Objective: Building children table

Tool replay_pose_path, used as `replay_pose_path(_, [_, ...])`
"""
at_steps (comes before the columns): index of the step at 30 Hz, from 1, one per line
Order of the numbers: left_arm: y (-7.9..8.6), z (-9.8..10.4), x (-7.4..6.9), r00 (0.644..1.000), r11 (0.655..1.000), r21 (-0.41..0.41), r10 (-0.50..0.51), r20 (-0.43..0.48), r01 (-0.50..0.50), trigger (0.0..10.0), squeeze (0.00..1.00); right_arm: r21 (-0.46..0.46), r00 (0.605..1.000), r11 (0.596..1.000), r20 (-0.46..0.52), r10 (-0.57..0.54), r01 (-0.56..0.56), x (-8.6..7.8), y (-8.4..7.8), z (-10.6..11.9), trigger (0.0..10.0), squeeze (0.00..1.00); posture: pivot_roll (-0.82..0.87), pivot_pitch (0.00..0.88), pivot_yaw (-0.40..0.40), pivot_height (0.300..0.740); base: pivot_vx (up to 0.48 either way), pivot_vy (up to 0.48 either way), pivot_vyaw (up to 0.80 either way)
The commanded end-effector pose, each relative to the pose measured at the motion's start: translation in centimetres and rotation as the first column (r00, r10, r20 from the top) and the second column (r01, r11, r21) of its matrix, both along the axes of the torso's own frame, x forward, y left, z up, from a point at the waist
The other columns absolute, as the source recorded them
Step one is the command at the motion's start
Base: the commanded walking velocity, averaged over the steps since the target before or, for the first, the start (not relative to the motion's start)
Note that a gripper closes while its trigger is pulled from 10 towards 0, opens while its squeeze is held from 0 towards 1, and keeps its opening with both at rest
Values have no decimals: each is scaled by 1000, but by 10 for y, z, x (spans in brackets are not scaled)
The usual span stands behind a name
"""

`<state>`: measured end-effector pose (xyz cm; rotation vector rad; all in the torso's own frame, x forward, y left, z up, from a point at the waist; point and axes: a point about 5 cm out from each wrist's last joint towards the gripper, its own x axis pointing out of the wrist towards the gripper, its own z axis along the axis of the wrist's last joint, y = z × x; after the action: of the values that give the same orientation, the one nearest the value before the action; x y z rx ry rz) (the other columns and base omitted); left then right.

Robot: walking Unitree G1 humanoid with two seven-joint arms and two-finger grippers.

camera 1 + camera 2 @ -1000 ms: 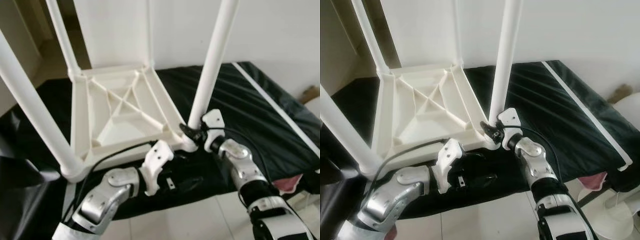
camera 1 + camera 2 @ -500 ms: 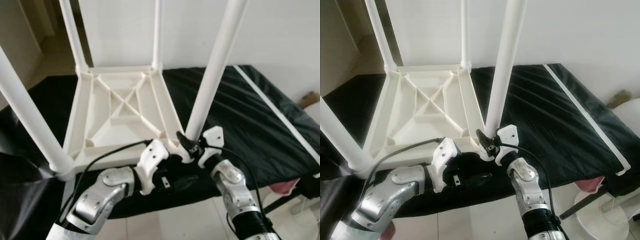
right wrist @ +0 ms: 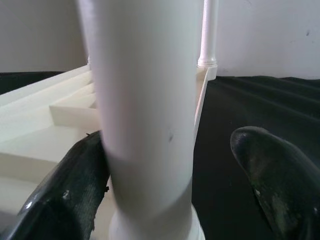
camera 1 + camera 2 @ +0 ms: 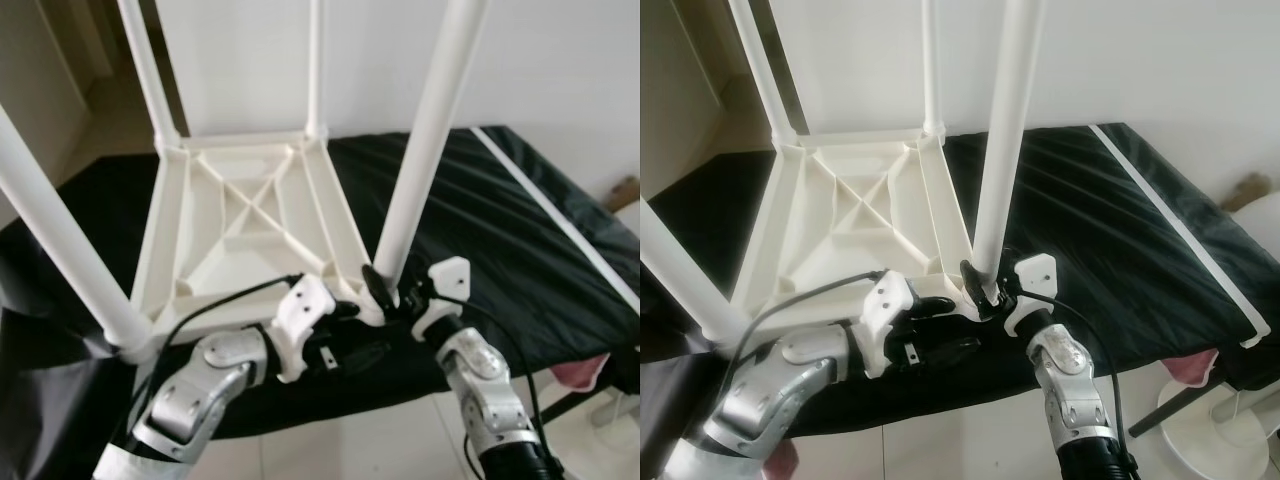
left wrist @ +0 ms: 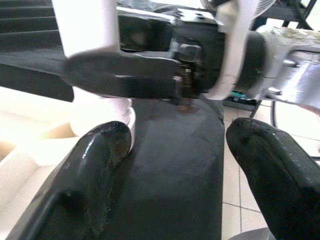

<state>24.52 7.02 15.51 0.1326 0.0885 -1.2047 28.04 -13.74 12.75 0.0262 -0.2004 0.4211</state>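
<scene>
1. we see the white children's table (image 4: 245, 225) lying upside down on a black sheet (image 4: 520, 240), its ribbed underside facing up and its four legs pointing upward.
2. the near right leg (image 4: 425, 140) rises from the table's front right corner, the corner closest to both our arms.
3. our right gripper (image 4: 385, 290) sits at the base of that leg, its fingers spread with the leg between them; in the right wrist view one finger (image 3: 65, 200) touches the leg while the other (image 3: 277, 185) stands apart from it.
4. our left gripper (image 4: 345, 335) is just below the table's front edge, beside the same corner, fingers spread and holding nothing; in the left wrist view one fingertip (image 5: 107, 145) lies against the leg's socket.
5. pale floor tiles (image 4: 350, 440) show in front of the sheet.
</scene>
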Motion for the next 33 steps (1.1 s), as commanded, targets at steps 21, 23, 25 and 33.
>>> replay_pose_path(21, [27, -5, 3, 860, 886, -135, 463, 216, -444, 10000, 0, -4, 979, 980, 14, -201, 201, -53, -24, -4, 10000, 0, -15, 0, -13, 740, 0, 0, 0])
replay_pose_path(23, [32, -6, 5, 828, 852, -169, 522, 203, -496, 10000, 0, 1, 975, 975, -1, -221, 221, -55, -25, -6, 10000, 0, -16, 0, -14, 740, 0, 0, 0])
replay_pose_path(25, [37, -9, 7, 794, 823, -178, 567, 221, -539, 10000, 0, 9, 968, 968, -15, -252, 252, -57, -25, -7, 10000, 0, -19, 0, -10, 740, 0, 0, 0])
replay_pose_path(33, [51, -17, 15, 736, 774, -150, 632, 242, -615, 10000, 0, -39, 934, 935, -50, -354, 353, -66, -29, -18, 10000, 0, -20, 0, -12, 740, 0, 0, 0])
